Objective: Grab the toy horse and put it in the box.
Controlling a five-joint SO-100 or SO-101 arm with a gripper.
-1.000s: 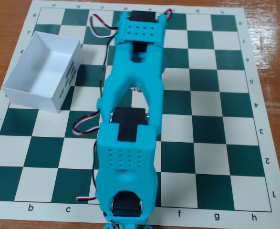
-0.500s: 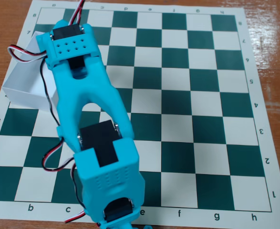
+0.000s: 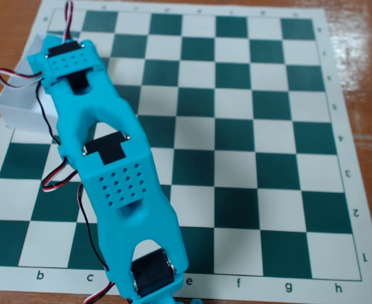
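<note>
The turquoise plastic arm (image 3: 109, 183) covers most of the white open-topped cardboard box (image 3: 14, 109) at ten o'clock; only its left corner shows. The tool is hidden beneath the arm, and the arm's base is cut off at six o'clock

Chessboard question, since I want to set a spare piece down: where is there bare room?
The chessboard's whole right half in the fixed view, from the arm across to the bare wood, lies open. The left side is crowded: the arm reaches over the box at the upper left corner, hiding its inside.
</note>
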